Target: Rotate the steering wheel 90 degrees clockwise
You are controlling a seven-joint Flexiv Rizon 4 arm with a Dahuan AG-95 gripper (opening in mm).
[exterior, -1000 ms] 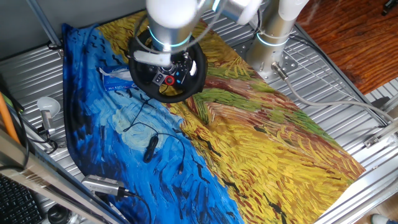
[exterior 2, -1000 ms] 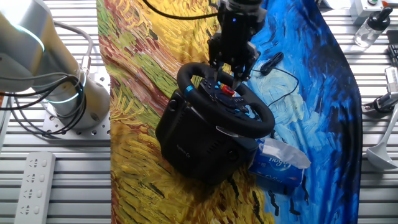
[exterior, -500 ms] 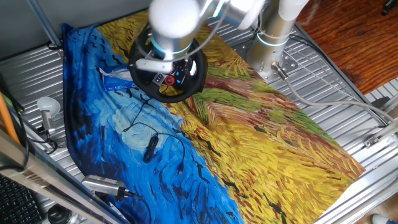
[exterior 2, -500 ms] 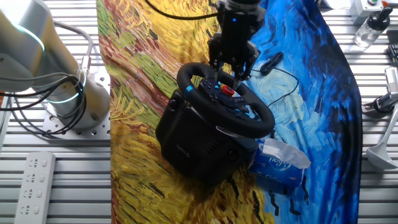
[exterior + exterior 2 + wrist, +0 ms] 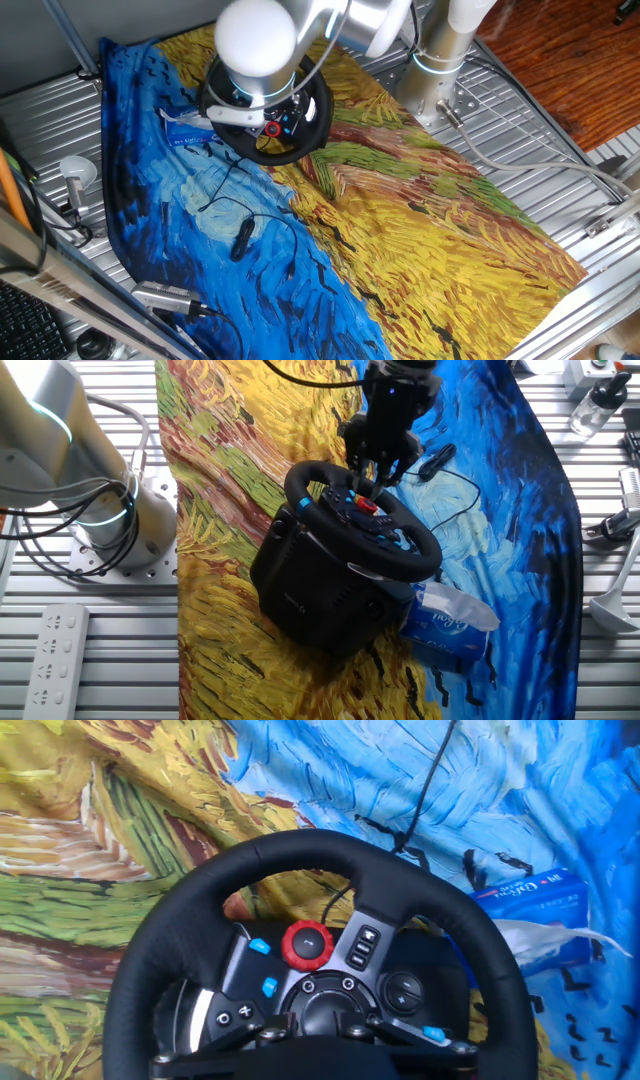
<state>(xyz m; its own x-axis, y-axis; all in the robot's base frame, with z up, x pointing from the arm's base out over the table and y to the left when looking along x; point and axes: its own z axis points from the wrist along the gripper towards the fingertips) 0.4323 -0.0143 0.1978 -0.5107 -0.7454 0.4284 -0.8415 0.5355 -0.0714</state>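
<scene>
Steering wheel (image 5: 362,520) sits on its black base (image 5: 310,585) on the painted cloth (image 5: 420,230) covering the surface, near the arm's mount; its rim tilts up toward the blue side of the cloth. The end effector (image 5: 372,468) hangs just over the middle of the wheel, fingers pointing down toward the hub and its red knob (image 5: 308,943). Its fingers look slightly parted with nothing between them, though the hand view shows no fingertips, so contact with the rim cannot be told. The step in hand appears to be settling onto the wheel for the turn. Doing it well likely means closing on the rim or a spoke, not the buttons, then sweeping an arc about the hub's axis so the base stays put. A tissue pack (image 5: 450,622) lies beside the base.
</scene>
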